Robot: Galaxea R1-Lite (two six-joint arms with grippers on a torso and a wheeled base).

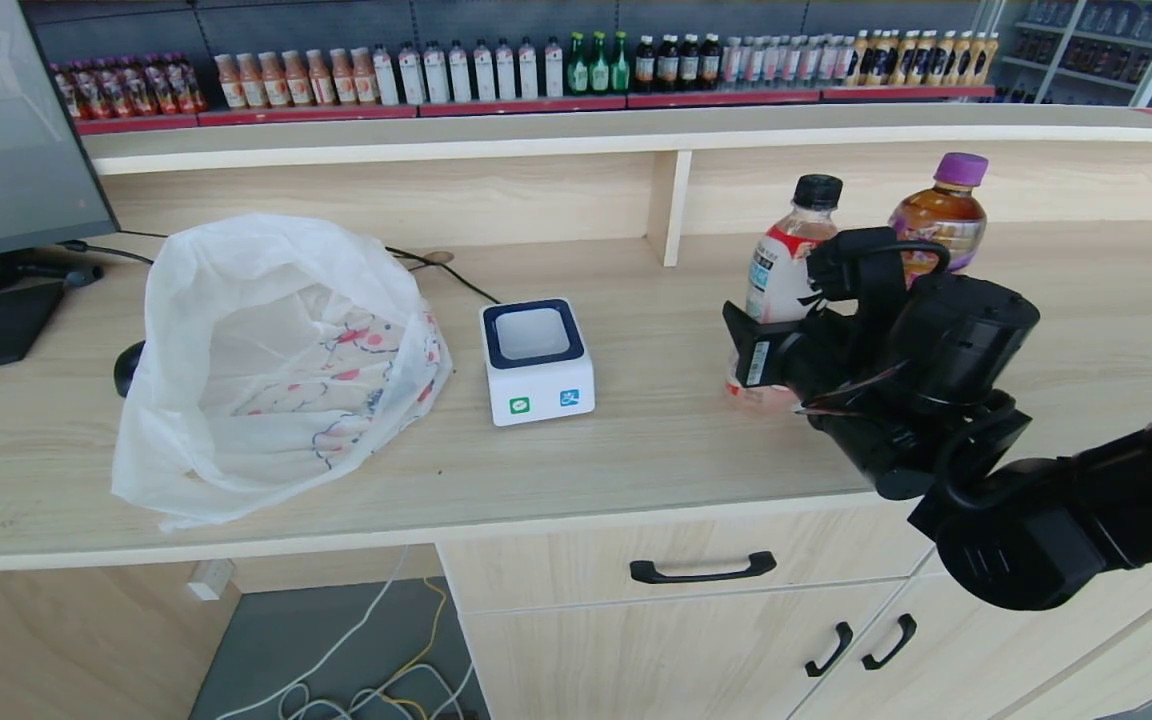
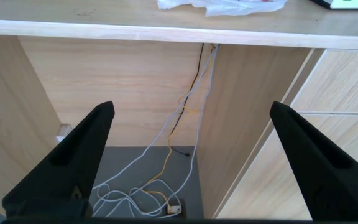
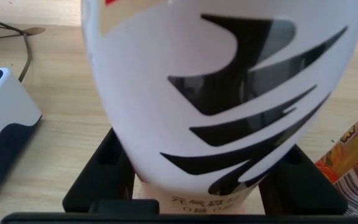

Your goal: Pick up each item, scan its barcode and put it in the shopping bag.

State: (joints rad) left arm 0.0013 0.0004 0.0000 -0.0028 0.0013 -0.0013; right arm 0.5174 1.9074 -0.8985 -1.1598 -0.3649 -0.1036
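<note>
A clear bottle with a black cap (image 1: 786, 262) and a white label stands on the wooden counter (image 1: 656, 440). My right gripper (image 1: 774, 350) is shut on its lower body. In the right wrist view the black-capped bottle (image 3: 229, 93) sits between the two black fingers (image 3: 101, 171). Just behind it stands an amber drink bottle with a purple cap (image 1: 941, 215). The white barcode scanner (image 1: 536, 362) sits mid-counter, and the open white plastic shopping bag (image 1: 271, 365) lies to its left. My left gripper (image 2: 191, 162) hangs open below the counter's edge, holding nothing.
A monitor (image 1: 6, 130) and its stand occupy the far left of the counter. A cable runs behind the bag to the scanner. Drawers with black handles (image 1: 704, 570) lie under the counter. Loose cables (image 2: 166, 180) lie on the floor in the open bay.
</note>
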